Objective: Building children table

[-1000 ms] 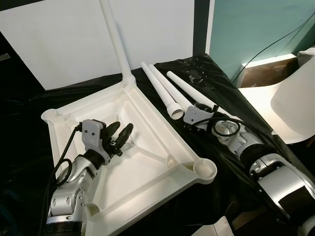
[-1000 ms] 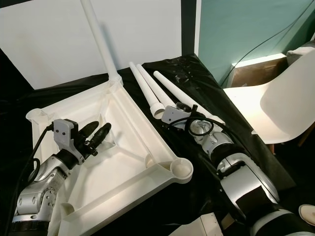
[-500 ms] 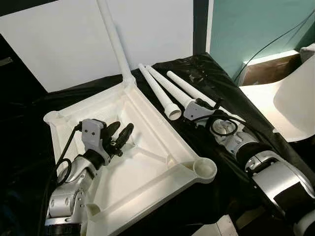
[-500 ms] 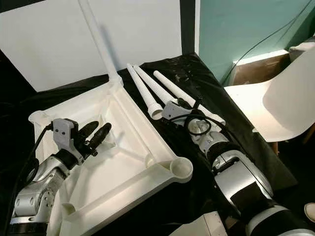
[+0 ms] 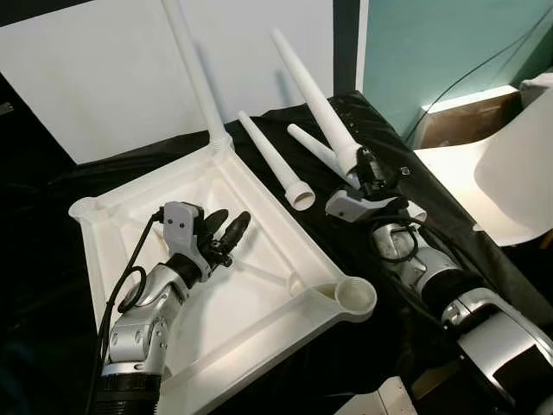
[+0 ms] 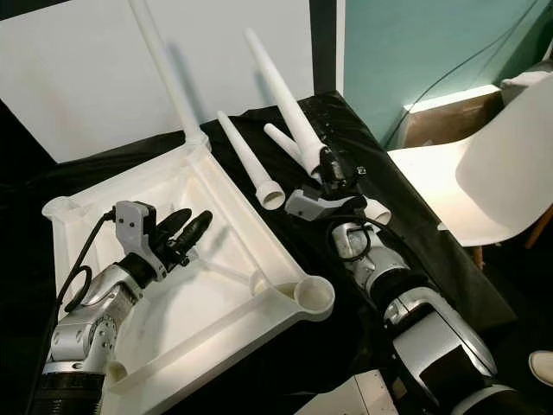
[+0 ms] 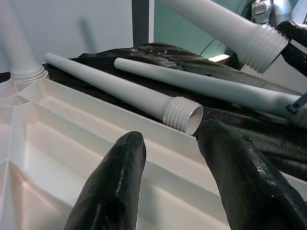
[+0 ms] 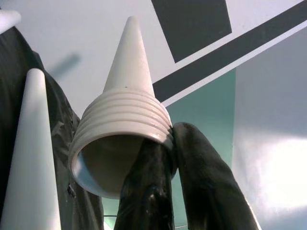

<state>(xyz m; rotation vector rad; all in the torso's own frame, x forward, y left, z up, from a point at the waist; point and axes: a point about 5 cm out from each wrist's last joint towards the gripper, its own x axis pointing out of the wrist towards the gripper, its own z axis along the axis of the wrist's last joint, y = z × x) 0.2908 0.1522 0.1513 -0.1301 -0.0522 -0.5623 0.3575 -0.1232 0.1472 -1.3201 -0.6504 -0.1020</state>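
Right gripper (image 5: 361,164) clenched on threaded end of white tapered plastic table leg (image 5: 313,98), lifted off black-covered surface (image 6: 415,226) and tilted up toward white wall panel (image 5: 104,78).
Left gripper (image 5: 226,230) released, fingers spread, hovering over upturned white plastic tabletop (image 5: 259,216) with one leg (image 5: 192,69) already fitted at far corner. Two more white legs (image 5: 270,157) lying just beside tabletop's right edge. White chair (image 6: 492,173) standing at right.

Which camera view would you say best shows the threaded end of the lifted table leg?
The right wrist view: the lifted table leg looms close, threads clear, pinched by the right gripper. Both eye views show its whole length; the left wrist view catches its threaded end.
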